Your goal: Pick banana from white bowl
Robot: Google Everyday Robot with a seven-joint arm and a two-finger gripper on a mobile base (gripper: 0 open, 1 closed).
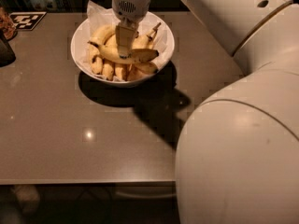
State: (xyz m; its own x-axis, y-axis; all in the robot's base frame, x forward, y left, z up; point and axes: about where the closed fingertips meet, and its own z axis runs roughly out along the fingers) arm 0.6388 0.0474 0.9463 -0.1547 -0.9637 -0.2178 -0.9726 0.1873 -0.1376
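Note:
The white bowl, lined with crinkled white paper, stands at the far middle of the brown table. It holds a bunch of shorter yellow bananas. The long curved banana lies crosswise on top of them, dark stem to the left and brownish blunt end to the right. My gripper reaches straight down into the bowl, its fingers closing on the middle of this banana. The banana seems raised slightly above the bunch.
My large white arm fills the right side and hides that part of the table. A dark object and a black-and-white marker tag sit at the far left. The table's front edge runs across the bottom.

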